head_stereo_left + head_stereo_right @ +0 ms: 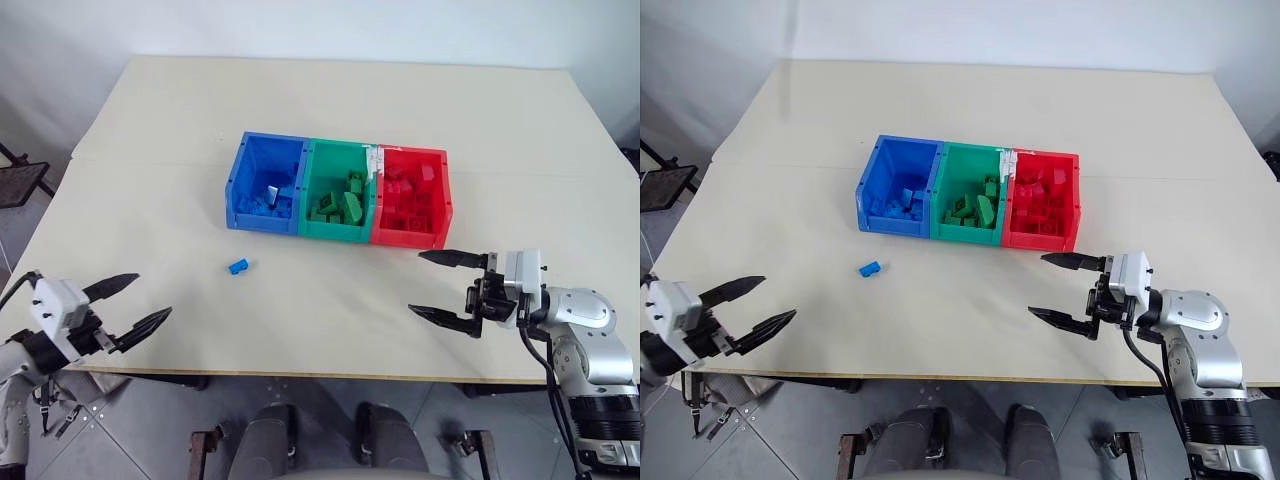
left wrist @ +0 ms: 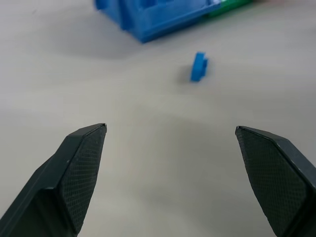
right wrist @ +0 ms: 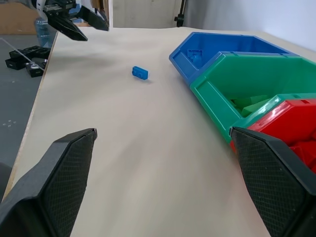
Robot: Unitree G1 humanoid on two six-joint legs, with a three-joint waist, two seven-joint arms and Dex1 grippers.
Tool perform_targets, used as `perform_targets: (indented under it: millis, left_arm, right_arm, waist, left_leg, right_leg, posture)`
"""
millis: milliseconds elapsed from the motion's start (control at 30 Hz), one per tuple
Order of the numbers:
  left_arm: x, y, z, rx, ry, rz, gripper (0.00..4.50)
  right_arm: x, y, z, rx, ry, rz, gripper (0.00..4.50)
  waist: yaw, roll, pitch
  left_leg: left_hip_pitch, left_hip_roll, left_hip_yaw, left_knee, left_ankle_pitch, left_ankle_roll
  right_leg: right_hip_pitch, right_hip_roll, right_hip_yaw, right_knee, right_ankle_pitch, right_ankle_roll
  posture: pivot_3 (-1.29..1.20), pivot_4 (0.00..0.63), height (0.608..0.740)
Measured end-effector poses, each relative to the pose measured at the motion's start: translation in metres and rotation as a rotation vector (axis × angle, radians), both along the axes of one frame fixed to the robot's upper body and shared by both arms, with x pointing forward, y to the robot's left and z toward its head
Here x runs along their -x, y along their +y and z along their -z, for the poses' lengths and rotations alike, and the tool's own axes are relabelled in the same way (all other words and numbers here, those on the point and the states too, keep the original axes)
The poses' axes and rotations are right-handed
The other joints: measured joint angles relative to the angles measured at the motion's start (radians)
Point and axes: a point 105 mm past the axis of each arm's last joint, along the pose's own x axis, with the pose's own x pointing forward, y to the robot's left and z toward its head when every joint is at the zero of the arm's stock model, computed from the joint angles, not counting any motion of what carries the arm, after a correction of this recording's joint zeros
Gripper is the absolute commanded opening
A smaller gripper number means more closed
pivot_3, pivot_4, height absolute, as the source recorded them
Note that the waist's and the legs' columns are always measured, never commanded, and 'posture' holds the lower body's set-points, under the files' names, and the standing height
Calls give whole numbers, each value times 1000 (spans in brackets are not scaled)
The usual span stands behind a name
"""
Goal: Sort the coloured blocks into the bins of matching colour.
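One small blue studded plastic brick (image 1: 238,266) lies loose on the cream tabletop (image 1: 330,100), in front of the blue plastic bin (image 1: 266,183).

The blue bin, the green plastic bin (image 1: 337,190) and the red plastic bin (image 1: 412,197) stand touching in a row, each holding bricks of its colour. The left gripper (image 1: 136,305) at the table's near left edge and the right gripper (image 1: 433,284) near the red bin both have jaws spread wide, holding nothing.

A cream-coloured table (image 1: 330,100) carries three open bins side by side, touching, near its middle: a blue bin (image 1: 264,184), a green bin (image 1: 338,191) and a red bin (image 1: 412,198), each holding bricks of its colour. One small blue block (image 1: 238,266) lies alone on the table, between the blue bin and the near edge.
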Motion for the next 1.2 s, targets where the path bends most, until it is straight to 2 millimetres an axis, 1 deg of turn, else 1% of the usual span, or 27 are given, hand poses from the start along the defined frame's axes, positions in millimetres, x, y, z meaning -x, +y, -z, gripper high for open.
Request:
perform_targets:
  millis: [100,133,233,333,400,467,567,633,800,933,1000,1033,1100,1200]
  left_arm:
    - [-13,-24,1,0,4,62,4441]
    - [-19,-32,0,7,-2,76,4441]
    - [-40,-52,-1,-28,-23,97,4441]
    - [-58,-54,5,-51,-10,63,4441]
    - [-69,-57,13,-66,9,54,4054]
    - [-75,-60,22,-89,39,60,3577]
    - [-79,-67,23,-101,37,101,2586]
    - [-80,-71,24,-108,37,125,1938]
    - [-80,-77,27,-115,46,158,373]
    - [-80,-77,26,-98,48,163,353]
    - [-83,-80,25,-34,47,138,353]
    - [-88,-84,21,23,44,111,353]
    - [-97,-92,6,81,16,96,353]
    - [-108,-113,-36,132,-86,137,353]
  right_arm:
    - [1,-1,1,6,2,-2,4500]
    - [2,-2,1,12,6,-2,4500]
    - [7,-1,2,27,3,-12,4500]
    - [9,-1,4,31,9,-5,4500]
    - [11,-1,4,33,7,0,4500]
    - [13,-2,3,40,4,6,4500]
    - [13,-6,0,42,-7,34,4500]
    - [14,-4,-2,42,-17,36,4500]
    - [17,-4,1,38,-9,58,4500]
    - [17,-6,0,32,-15,83,4500]
    - [17,-10,-1,23,-19,117,4500]
    - [16,-13,-3,15,-25,144,4500]
    - [13,-18,-9,-1,-42,194,4500]
    - [9,-29,-25,-63,-89,295,4500]
  waist:
    - [-2,0,0]
    - [-1,0,0]
    - [0,0,0]
    - [-2,0,0]
    - [-1,0,0]
    - [-2,0,0]
    - [0,0,0]
    - [1,0,0]
    - [4,0,0]
    - [3,0,0]
    - [7,0,0]
    - [12,0,0]
    - [19,0,0]
    - [28,0,0]
  left_leg:
    - [0,0,0,0,1,0]
    - [0,0,1,0,3,4]
    - [0,0,1,0,3,5]
    - [0,0,2,0,3,5]
    - [0,0,2,0,3,5]
    - [0,0,2,0,3,5]
    - [0,0,2,0,4,5]
    - [1,0,2,0,4,5]
    - [3,0,2,0,4,5]
    - [4,0,2,0,4,4]
    - [4,0,2,0,4,4]
    - [3,0,2,0,4,5]
    - [1,0,1,1,4,5]
    - [0,-1,0,1,5,6]
  right_leg:
    - [0,1,0,4,0,0]
    - [0,1,0,5,0,0]
    - [0,2,-1,5,0,0]
    - [0,3,0,5,0,0]
    - [0,3,-1,5,0,0]
    - [0,3,-1,5,0,0]
    - [0,2,0,5,0,0]
    - [1,2,0,5,0,0]
    - [2,1,1,5,0,0]
    - [2,1,1,4,0,0]
    - [2,1,1,4,0,0]
    - [1,1,1,5,0,0]
    - [1,1,0,5,0,0]
    - [1,1,-1,5,1,1]
  posture:
    - [0,150,740]
    - [0,150,740]
    - [0,150,740]
    - [0,150,740]
    - [0,150,740]
    - [0,150,740]
    - [0,150,740]
    - [0,150,740]
    - [0,150,740]
    - [0,150,740]
    - [0,150,740]
    - [0,150,740]
    - [0,150,740]
    - [0,150,740]
